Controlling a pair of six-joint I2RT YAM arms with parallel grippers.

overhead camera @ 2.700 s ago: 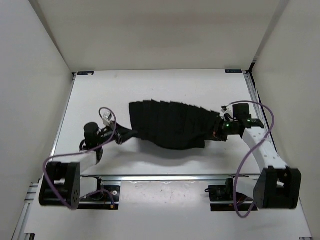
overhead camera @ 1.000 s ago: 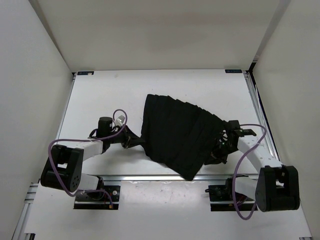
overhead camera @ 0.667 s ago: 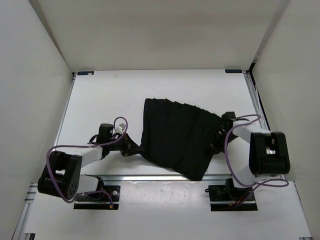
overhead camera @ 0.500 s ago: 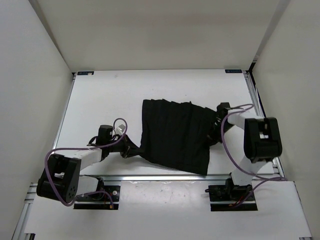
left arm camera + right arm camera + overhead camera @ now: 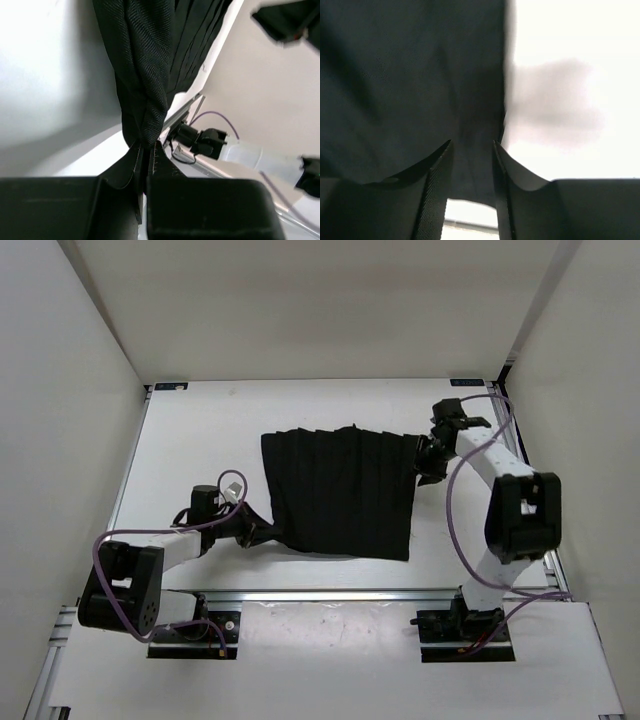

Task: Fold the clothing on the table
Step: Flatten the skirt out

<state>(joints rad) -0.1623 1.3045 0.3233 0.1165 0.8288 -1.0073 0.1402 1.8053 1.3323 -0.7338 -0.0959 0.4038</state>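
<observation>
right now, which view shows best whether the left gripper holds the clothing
Left wrist: the left gripper is shut on a bunched edge of the clothing. The top view shows it only small, at the cloth's near left corner; the right wrist view misses it.

The left arm (image 5: 165,543) and the right arm (image 5: 483,450) are built alike, with smooth white links joined by boxy matte black joint housings. Each is bolted to a black base plate (image 5: 195,625). A thin purple cable (image 5: 452,515) runs in loose loops along each arm. The left pincer (image 5: 145,150) and the right pincer (image 5: 472,145) are black, each with two flat fingers (image 5: 435,190) that taper toward the tips and have finely ribbed inner edges.
</observation>
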